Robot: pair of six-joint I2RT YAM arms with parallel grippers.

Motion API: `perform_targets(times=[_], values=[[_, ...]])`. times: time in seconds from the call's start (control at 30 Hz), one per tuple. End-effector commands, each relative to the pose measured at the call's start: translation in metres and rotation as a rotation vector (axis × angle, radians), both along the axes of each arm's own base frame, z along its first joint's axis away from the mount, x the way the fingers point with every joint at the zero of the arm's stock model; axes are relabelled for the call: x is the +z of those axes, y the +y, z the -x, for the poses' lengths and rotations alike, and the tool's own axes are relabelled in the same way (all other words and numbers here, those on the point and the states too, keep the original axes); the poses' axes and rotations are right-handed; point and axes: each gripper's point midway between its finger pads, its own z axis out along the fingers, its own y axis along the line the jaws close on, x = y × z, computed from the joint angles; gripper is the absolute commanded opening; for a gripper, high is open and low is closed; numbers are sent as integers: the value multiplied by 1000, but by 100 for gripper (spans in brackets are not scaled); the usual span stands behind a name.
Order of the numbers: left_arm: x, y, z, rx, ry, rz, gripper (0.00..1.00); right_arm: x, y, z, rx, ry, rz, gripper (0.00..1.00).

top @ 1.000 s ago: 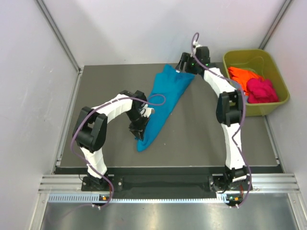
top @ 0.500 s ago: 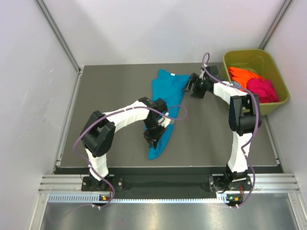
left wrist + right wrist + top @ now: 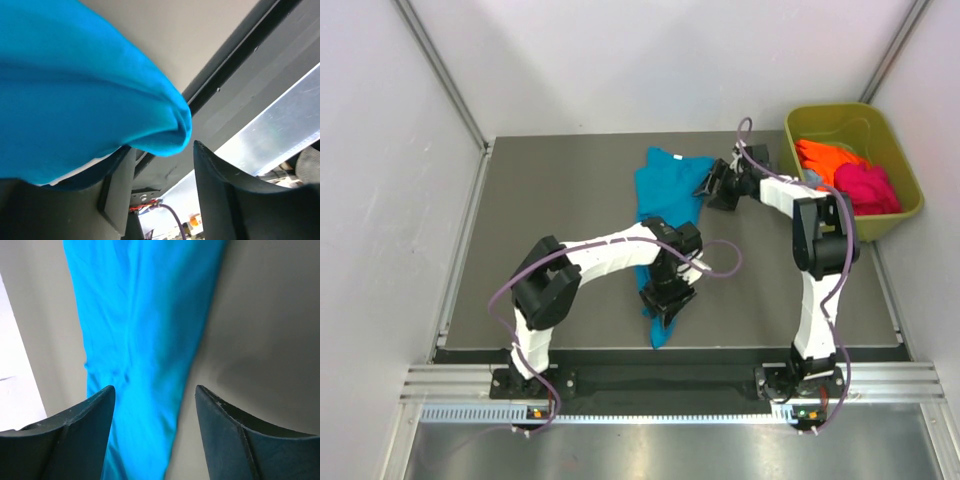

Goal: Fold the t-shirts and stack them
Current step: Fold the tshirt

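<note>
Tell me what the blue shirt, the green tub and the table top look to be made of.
The blue shirt: soft matte cloth, likely cotton; it creases and drapes in folds. The green tub: probably moulded plastic; smooth walls, rounded rim, slight sheen. The table top: dark grey, matte and flat; rubber mat or coated board, cannot tell.

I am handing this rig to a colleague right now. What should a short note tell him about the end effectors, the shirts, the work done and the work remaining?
The left end effector is open at the near tip of the teal t-shirt; cloth drapes over one finger, unclamped.
The right end effector is open above the shirt's far end, holding nothing.
The teal t-shirt lies on the table as a long bunched strip. The orange, magenta and grey-blue t-shirts sit in the olive-green tub.
Done: one shirt is out on the table.
Left: fold all four, then stack them.
</note>
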Motion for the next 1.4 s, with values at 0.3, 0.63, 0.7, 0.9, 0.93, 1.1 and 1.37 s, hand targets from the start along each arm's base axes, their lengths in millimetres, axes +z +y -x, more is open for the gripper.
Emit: perform_targets(times=[0.3, 0.63, 0.7, 0.9, 0.93, 1.1, 1.37], values=[[23, 53, -7, 8, -114, -33, 56, -16, 39, -36, 65, -81, 25, 45], [26, 84, -96, 254, -153, -22, 57, -19, 25, -75, 44, -169, 160, 20], [25, 88, -110, 288, -147, -15, 57, -10, 24, -87, 40, -205, 164, 20], [12, 76, -125, 330, -65, 39, 57, -14, 21, -107, 21, -246, 201, 29], [12, 74, -126, 331, -57, 48, 57, -15, 20, -107, 23, -245, 205, 33], [13, 59, -130, 370, 53, 138, 59, 9, 14, -85, 48, -246, 206, 75], [19, 43, -118, 425, 214, 265, 61, 46, -41, 4, 9, -121, 201, 80]])
